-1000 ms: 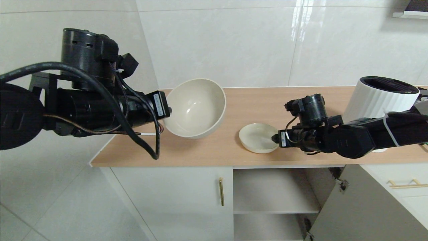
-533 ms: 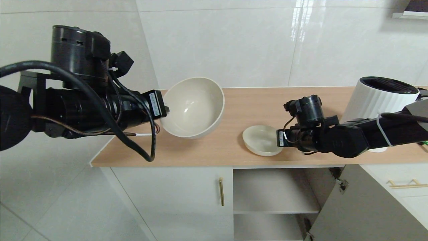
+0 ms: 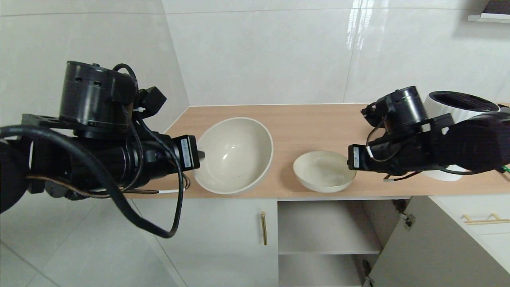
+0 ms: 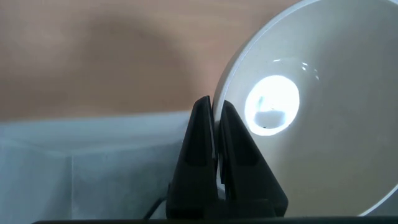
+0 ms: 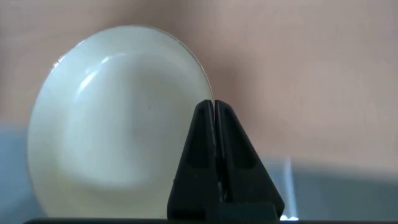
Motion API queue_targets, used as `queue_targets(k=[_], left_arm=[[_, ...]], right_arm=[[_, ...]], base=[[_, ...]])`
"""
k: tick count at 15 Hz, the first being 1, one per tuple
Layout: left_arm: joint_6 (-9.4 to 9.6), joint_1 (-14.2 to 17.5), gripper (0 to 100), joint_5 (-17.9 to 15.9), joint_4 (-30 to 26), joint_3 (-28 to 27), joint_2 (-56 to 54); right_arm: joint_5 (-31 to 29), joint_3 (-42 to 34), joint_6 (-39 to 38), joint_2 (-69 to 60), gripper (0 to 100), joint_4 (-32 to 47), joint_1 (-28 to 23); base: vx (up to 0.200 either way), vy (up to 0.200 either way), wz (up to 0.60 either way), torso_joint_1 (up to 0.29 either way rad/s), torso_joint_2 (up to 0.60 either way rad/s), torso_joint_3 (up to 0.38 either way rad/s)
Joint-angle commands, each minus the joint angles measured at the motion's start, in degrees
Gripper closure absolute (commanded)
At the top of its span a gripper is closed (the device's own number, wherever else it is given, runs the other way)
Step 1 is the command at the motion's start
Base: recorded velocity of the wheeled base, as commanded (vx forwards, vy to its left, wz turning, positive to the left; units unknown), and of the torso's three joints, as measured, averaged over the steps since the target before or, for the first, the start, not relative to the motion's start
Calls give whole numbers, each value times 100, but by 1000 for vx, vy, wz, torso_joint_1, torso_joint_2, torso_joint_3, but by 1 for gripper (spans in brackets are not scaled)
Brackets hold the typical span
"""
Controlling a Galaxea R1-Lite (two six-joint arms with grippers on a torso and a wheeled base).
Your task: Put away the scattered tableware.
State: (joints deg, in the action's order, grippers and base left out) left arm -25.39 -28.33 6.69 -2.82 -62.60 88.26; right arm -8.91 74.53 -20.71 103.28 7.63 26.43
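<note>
Head view: large bowl (image 3: pixel 235 155), illegible label (image 3: pixel 187 152)

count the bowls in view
2. The large bowl, rim clamped by the left gripper, is over the left front of the counter; the small bowl, clamped by the right gripper, is to its right. None seems hidden.

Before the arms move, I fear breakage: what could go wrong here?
The left end effector pinches the large bowl by its rim alone, so it might pivot or slip. Same for the right end effector on the small bowl. The bowls are close and could knock together.
</note>
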Motion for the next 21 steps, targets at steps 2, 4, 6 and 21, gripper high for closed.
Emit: queue_targets(k=[2, 4, 6, 21], left_arm=[[-10, -164, 100, 7, 0, 389, -353], [-27, -234, 100, -1, 0, 863, -582], [-80, -234, 100, -1, 0, 1153, -687], [-141, -234, 100, -10, 167, 1250, -283]], right_arm=[[346, -475, -126, -1425, 100, 626, 29], [381, -923, -653, -1600, 100, 634, 126], [452, -1266, -776, -1627, 100, 626, 170], [337, -1494, -416, -1187, 100, 204, -59]], base=[[0, 0, 0, 0, 0, 0], [0, 0, 0, 0, 0, 0], [0, 0, 0, 0, 0, 0], [-80, 0, 0, 1, 2, 1]])
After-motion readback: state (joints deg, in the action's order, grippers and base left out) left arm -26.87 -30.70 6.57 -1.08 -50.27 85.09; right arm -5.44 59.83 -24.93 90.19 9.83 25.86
